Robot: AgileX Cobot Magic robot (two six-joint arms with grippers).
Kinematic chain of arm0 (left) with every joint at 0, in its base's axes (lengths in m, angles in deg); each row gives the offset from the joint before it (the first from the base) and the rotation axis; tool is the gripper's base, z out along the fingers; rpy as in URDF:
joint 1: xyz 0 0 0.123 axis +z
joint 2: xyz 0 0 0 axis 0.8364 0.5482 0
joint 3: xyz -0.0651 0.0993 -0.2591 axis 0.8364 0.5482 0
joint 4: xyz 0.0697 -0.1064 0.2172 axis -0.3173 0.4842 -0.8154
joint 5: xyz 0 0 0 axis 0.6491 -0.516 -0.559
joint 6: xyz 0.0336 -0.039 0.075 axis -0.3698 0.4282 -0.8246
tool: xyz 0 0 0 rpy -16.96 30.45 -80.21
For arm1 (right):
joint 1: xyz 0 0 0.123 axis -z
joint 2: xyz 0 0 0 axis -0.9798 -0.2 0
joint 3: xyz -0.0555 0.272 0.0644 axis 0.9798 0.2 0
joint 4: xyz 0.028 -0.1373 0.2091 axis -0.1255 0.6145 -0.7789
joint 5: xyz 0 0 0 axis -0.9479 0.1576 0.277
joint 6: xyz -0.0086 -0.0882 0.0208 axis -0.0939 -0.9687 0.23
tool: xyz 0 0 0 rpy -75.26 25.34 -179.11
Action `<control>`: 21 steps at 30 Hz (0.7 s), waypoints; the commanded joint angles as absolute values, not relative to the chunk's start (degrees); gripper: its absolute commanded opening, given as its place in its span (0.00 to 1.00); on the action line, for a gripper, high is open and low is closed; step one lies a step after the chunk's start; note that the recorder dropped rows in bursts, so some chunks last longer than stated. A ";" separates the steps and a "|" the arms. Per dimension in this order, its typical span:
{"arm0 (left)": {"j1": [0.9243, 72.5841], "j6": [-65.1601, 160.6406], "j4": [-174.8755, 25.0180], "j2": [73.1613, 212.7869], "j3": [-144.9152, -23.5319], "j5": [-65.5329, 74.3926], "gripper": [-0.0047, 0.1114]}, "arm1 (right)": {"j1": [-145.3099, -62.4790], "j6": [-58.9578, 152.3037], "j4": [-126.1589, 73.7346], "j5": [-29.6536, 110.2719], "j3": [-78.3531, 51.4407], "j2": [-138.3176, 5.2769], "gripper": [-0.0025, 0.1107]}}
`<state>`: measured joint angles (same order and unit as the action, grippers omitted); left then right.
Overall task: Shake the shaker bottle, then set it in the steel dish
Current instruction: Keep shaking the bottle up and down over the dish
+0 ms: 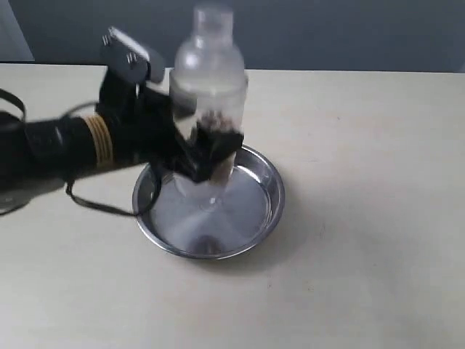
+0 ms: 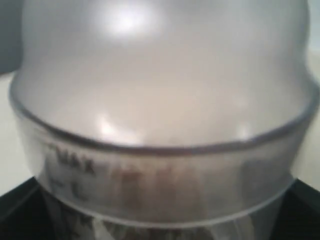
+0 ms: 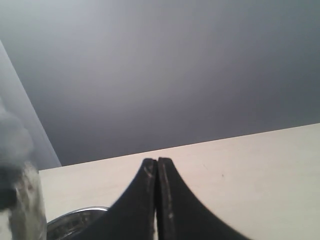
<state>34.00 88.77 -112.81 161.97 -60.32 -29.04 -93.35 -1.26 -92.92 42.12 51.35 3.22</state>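
The shaker bottle (image 1: pixel 209 80) stands upright over the steel dish (image 1: pixel 256 218), clear with a frosted domed top and brown pellets inside. My left gripper (image 1: pixel 211 149) reaches in from the left and is shut on the bottle's middle. The bottle's base hangs above the dish, clear of its rim. In the left wrist view the shaker bottle (image 2: pixel 160 100) fills the picture, with black fingers (image 2: pixel 15 212) at its sides. My right gripper (image 3: pixel 157 162) is shut with nothing in it, apart from the shaker bottle (image 3: pixel 20 200) and the steel dish (image 3: pixel 75 216).
The beige table (image 1: pixel 363 145) carries the dish near its middle. A dark wall (image 1: pixel 327 29) runs behind the table's far edge. My left arm's cable (image 1: pixel 94 203) hangs down beside the dish.
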 commanded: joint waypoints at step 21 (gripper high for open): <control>33.49 87.41 -112.95 161.86 -61.57 -25.95 0.04 | -93.29 -1.47 -92.95 42.30 51.44 3.43 0.01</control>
<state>33.73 87.09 -114.79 155.34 -64.07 -31.91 -93.35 -1.26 -92.92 42.12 51.35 3.22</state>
